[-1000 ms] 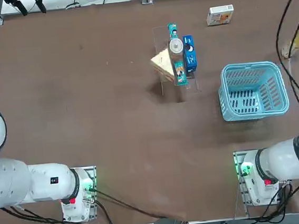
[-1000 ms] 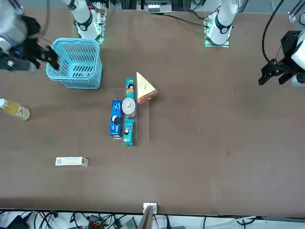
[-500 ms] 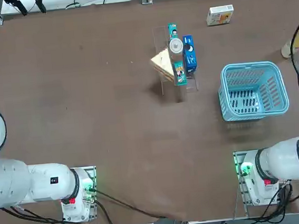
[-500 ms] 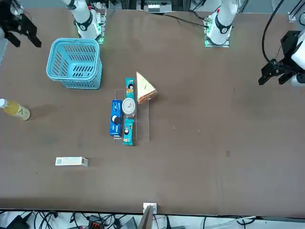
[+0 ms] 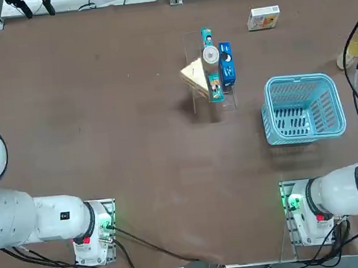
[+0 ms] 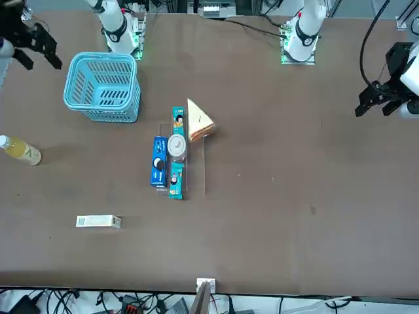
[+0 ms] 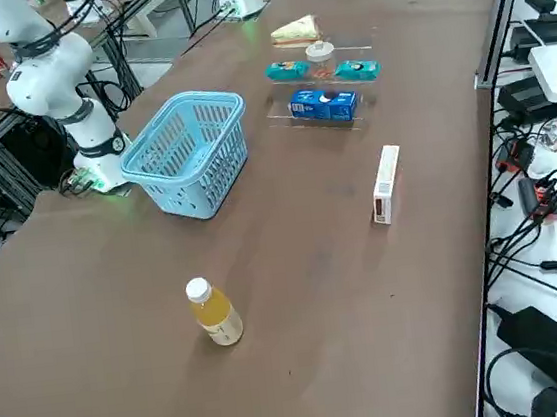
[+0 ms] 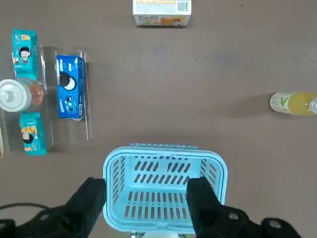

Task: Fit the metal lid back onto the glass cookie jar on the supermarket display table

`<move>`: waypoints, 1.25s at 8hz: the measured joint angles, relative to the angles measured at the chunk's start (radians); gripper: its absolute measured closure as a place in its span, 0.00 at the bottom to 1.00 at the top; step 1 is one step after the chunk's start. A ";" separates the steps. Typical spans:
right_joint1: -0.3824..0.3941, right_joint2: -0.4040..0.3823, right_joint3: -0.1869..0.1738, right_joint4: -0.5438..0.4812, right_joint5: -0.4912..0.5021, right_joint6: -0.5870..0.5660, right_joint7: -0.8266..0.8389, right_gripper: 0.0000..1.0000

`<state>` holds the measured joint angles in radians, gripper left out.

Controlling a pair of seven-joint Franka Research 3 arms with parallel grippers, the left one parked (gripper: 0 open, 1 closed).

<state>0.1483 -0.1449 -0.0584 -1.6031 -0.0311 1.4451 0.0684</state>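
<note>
Presently we find the right gripper [image 8: 148, 196] spread open and empty, raised above the blue basket [image 8: 165, 163], while the metal lid [image 8: 12, 94] sits on the glass cookie jar [image 5: 210, 56] in the clear acrylic rack [image 8: 69, 136] on the supermarket display table [image 5: 101, 116].

"OREO", seemingly, on the blue packet [image 8: 70, 88] in the clear rack [image 8: 88, 133]; other print illegible
</note>
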 joint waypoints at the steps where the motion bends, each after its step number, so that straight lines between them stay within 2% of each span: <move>1: 0.000 0.041 0.000 0.045 0.000 0.002 0.000 0.01; 2: -0.003 0.083 0.000 0.099 0.000 0.000 -0.004 0.01; 4: -0.028 0.117 0.003 0.151 0.000 -0.008 -0.028 0.01; 7: -0.103 0.116 0.056 0.164 0.000 -0.060 -0.051 0.01; 10: -0.110 0.117 0.068 0.164 0.002 -0.067 -0.051 0.01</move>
<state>0.0384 -0.0277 0.0099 -1.4390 -0.0294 1.3779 0.0170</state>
